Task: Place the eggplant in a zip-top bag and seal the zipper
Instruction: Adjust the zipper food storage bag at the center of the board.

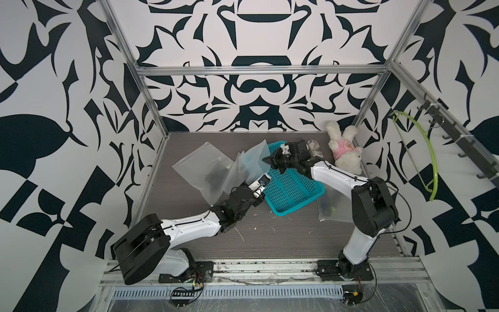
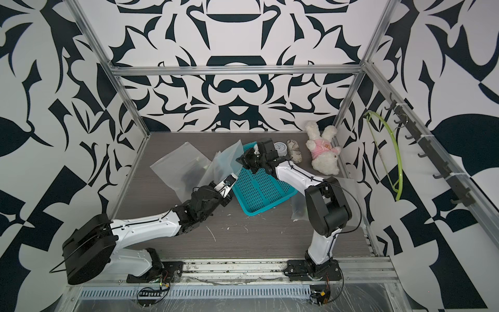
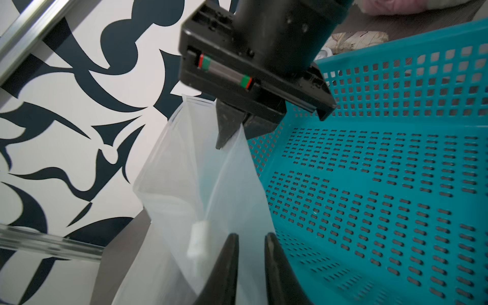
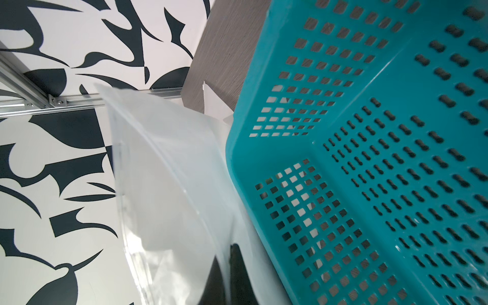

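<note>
A frosted zip-top bag (image 1: 253,162) hangs lifted between my two grippers, over the far-left rim of the teal basket. My right gripper (image 1: 266,160) is shut on the bag's upper edge; its fingers (image 4: 237,264) pinch the film. My left gripper (image 3: 250,237) is at the bag's lower end, open by a narrow gap with bag film (image 3: 211,190) in it. The white slider (image 3: 196,241) sits just beside it. The eggplant is not plainly in view. A dark shape (image 1: 214,175) shows through the bags lying at left; I cannot tell what it is.
The teal perforated basket (image 1: 291,189) lies tilted mid-table. Another frosted bag (image 1: 330,205) holding something dark and green lies by the right arm. A plush bunny (image 1: 344,151), a gauge (image 2: 279,148) and a wrapped bundle (image 2: 294,151) sit at the back right. A green hanger (image 1: 421,151) hangs on the right wall.
</note>
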